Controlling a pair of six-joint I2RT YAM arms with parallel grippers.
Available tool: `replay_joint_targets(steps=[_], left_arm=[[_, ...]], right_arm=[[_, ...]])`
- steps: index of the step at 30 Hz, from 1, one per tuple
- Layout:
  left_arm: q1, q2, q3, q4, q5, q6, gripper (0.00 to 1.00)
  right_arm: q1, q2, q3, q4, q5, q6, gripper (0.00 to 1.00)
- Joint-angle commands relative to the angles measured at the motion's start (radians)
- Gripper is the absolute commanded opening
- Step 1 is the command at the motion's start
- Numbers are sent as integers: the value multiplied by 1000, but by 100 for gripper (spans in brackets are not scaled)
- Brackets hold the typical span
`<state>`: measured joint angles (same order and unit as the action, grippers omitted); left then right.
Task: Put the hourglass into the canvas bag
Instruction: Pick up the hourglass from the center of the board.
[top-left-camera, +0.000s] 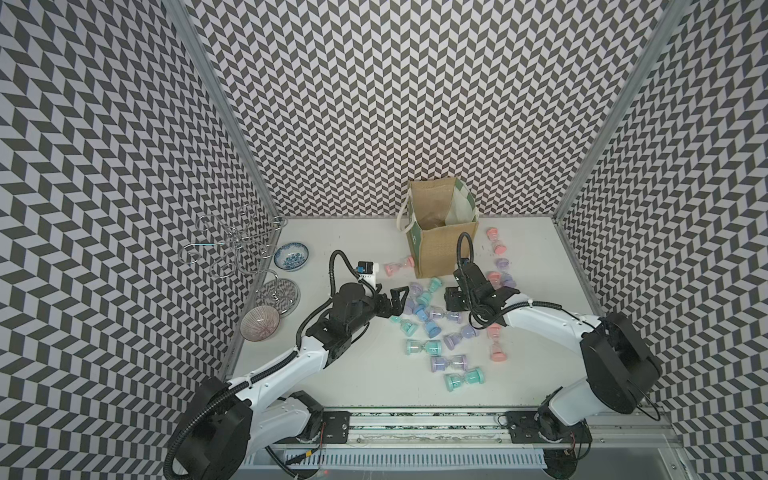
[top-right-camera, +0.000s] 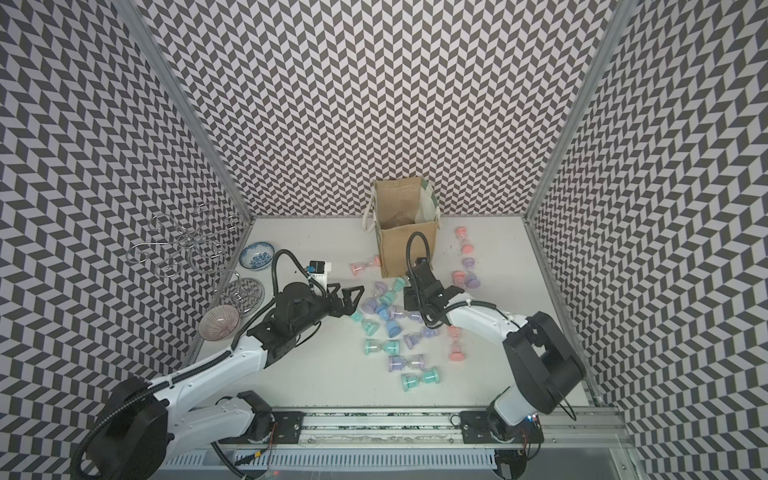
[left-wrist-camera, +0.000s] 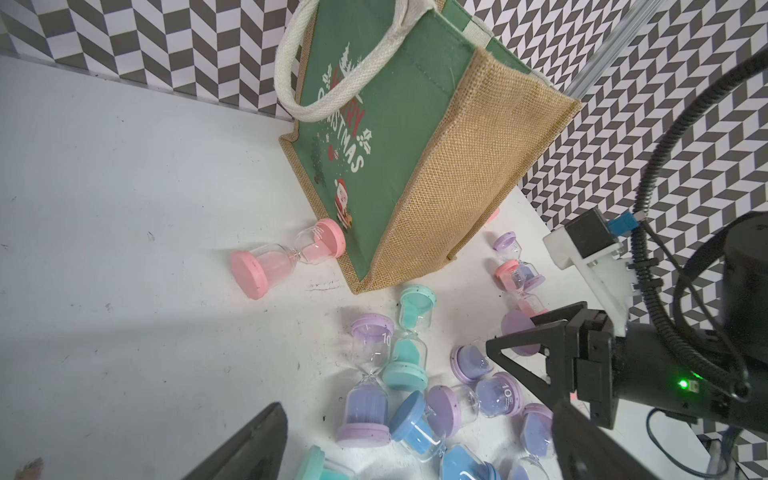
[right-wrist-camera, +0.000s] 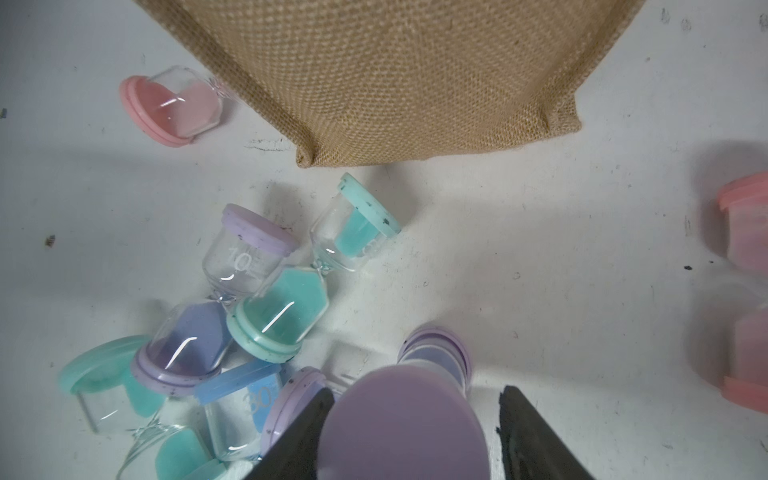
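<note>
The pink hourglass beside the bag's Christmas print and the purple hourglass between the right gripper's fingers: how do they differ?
The pink hourglass has pink caps and sand; the purple hourglass has lilac caps. The pink one lies alone by the canvas bag; the purple one sits within the right gripper, beside the pile. Both are outside the bag.

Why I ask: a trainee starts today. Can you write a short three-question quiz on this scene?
1. True or false: the canvas bag lies on its side.
2. The hourglass between the fingers of the right gripper has caps of which colour? A pink, B purple, C blue.
3. Fill in: the jaws of the left gripper stand ___, with nothing held.

Key: 1 false, it stands upright; 2 B; 3 open.
</note>
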<state>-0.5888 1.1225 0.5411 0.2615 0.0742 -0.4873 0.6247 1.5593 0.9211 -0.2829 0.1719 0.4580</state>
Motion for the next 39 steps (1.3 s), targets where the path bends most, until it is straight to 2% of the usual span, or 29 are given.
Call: replay_joint_targets(steps=[1,4,7,12,15,28,34,39], left_arm=[[-3,8,35,32,16,10,99],[-3,16,45,27,27,12,99],[-3,14,43,33,29,15,99],[-3,10,45,35,33,19,99],[-3,5,50,38,40,16,99],[0,-74,109,-37,23,8,99],[5,-86,195,-91,-1,-16,99],[19,-62,311,-166,-13,-17,99]], right_arm=[[6,18,20,56,46,-10,61],[6,29,29,57,42,-19,58],[7,26,34,57,32,-30,46],[6,7,30,69,28,-55,39],[6,-9,38,62,29,-61,26],[-4,-207,81,1,17,-41,21],[-5,-333,125,12,-33,-57,18],[-9,-372,245,-14,-46,-74,19]])
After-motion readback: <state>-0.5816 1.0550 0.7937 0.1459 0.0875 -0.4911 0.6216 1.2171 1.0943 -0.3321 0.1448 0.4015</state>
